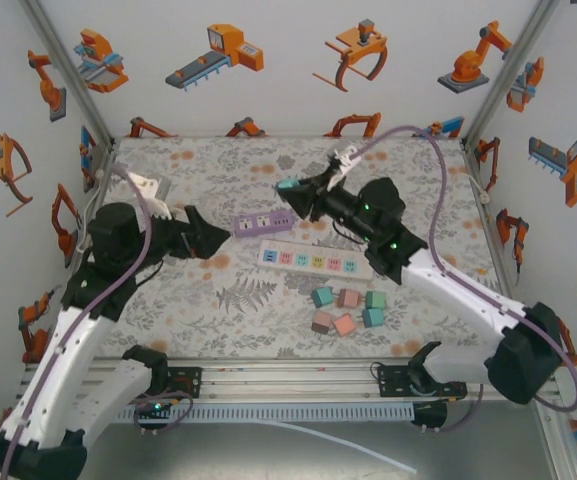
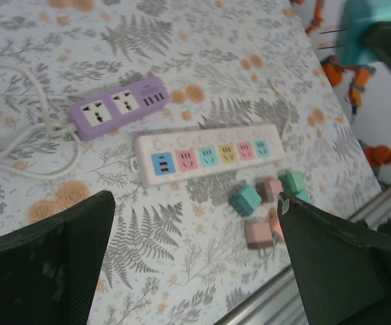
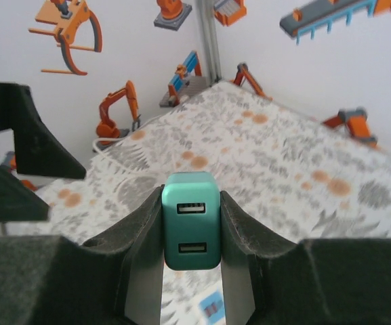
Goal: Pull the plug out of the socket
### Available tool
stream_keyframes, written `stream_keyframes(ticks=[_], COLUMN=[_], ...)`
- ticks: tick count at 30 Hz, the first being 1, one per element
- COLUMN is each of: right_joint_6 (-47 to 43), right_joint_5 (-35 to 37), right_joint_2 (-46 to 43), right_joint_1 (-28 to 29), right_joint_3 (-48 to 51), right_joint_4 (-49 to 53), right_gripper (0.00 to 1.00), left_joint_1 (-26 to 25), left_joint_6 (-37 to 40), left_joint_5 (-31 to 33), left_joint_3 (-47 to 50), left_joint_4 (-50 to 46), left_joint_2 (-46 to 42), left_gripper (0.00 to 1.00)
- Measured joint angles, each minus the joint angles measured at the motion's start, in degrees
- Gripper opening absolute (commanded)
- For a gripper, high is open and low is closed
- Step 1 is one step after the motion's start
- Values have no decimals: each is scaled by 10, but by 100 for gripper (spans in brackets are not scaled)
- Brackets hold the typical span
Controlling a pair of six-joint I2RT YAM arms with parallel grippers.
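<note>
Teal plug [image 3: 190,229]: clamped between closed-down fingers of right gripper [image 1: 294,191], raised above purple socket [image 1: 261,224]. Left gripper [image 2: 195,200]: spread wide, empty, held near purple socket.

Top external looks steeply down on the white power strip [image 1: 315,260] from its near side. Left wrist shares it, nearer, obliquely. Right wrist, tight on the teal USB charger [image 3: 190,220], faces the wall corner [image 3: 209,61] beyond the strip.

plug [image 3: 190,228] wedged between right gripper [image 1: 294,190] fingers | short strip [image 1: 260,223] on table [image 1: 168,300], just ahead of left gripper [image 1: 224,238], between both grippers | long strip [image 1: 313,260] beside short strip, right of left gripper | loose plugs [image 1: 346,310] on near side of table, near long strip
</note>
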State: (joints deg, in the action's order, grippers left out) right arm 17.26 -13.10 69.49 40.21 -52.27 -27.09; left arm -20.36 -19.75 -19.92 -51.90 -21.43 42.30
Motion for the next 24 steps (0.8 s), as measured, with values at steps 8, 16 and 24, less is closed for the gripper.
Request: stream_keyframes(ticks=[8, 16, 24], right_joint_6=[131, 164, 152], right_joint_5=[-11, -48, -76], right_joint_2=[-129, -133, 20], right_joint_1=[3, 57, 100], right_joint_3=[161, 196, 185], right_joint_4=[72, 179, 238], right_gripper=[11, 11, 11], left_joint_1=[-14, -18, -18], left_joint_6=[120, 211, 269], left_joint_5=[-165, -243, -267], left_joint_3=[14, 52, 56], left_joint_4=[-87, -166, -232], left_joint_2=[-130, -227, -232], left_gripper=[97, 97, 97])
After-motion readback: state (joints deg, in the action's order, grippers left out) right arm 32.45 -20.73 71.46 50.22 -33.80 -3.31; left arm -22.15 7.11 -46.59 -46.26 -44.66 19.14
